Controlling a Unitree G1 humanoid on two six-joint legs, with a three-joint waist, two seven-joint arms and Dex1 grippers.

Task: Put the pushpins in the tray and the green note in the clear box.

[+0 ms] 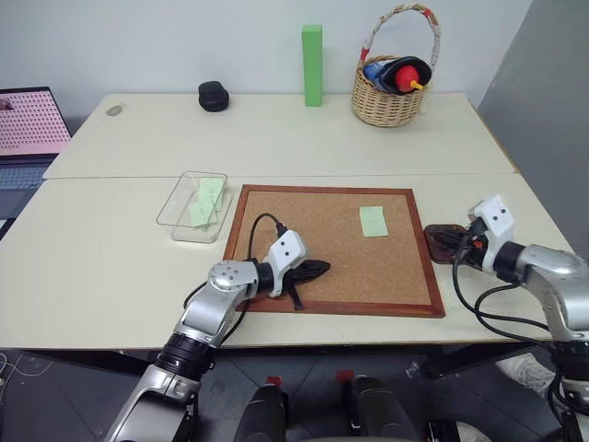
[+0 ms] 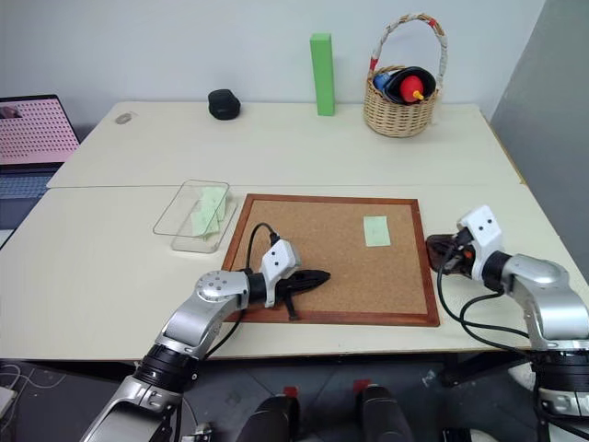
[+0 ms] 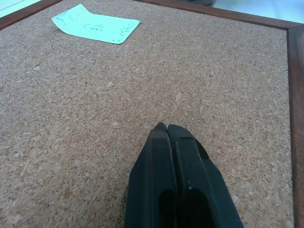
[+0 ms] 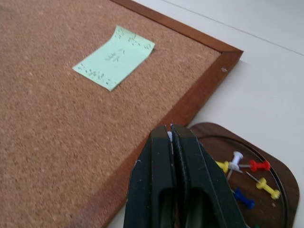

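**Right claw at tray, note waiting on cork**

Nearest: left claw [image 1: 317, 269], pressed together, empty, resting low over corkboard [image 1: 276, 204]. Green note [image 1: 373, 221] flat on the cork, ahead and right of it, roughly midway to right claw [image 4: 171, 128]. Right claw closed, possibly pinching something pale, beside tray [image 4: 280, 175] holding pushpins [image 4: 247, 171]. Clear box [image 1: 175, 207] left of the board, on the worktop [image 1: 110, 258].
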